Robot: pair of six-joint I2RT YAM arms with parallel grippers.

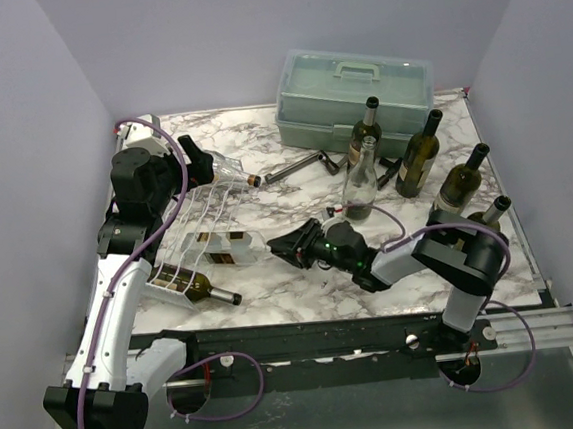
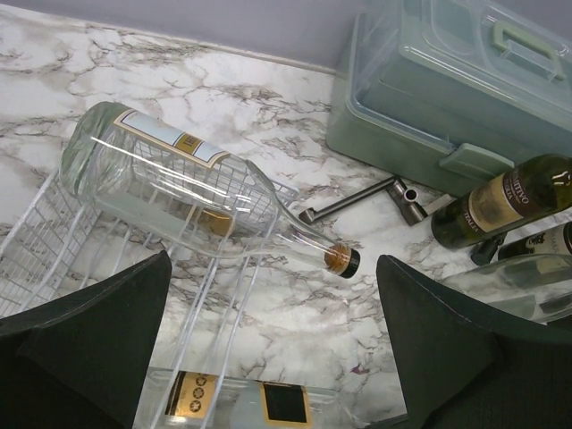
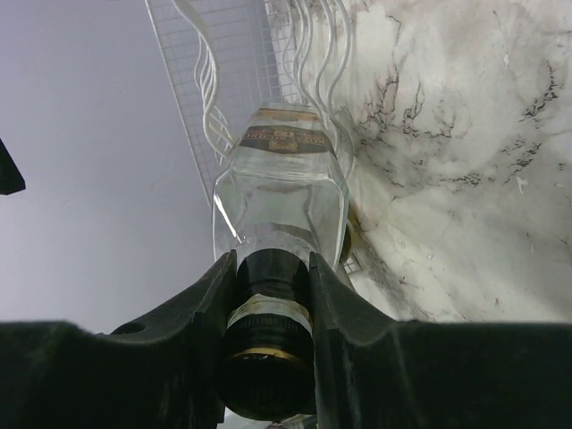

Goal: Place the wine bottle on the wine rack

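The marble desk (image 1: 302, 278) is carrying a green toolbox (image 1: 351, 93) at the back and the wine rack (image 1: 198, 214) lying flat at the left, with a clear bottle (image 1: 220, 170) resting across its far row and a dark bottle (image 1: 200, 286) at its near end. The wine bottle (image 1: 225, 248) is lying in the middle row, neck sticking out toward the right. There the right fingers (image 3: 201, 304) are clamping narrow on its dark capsule, while the left fingers (image 2: 89, 344) are hanging wide apart above the clear bottle, touching nothing.
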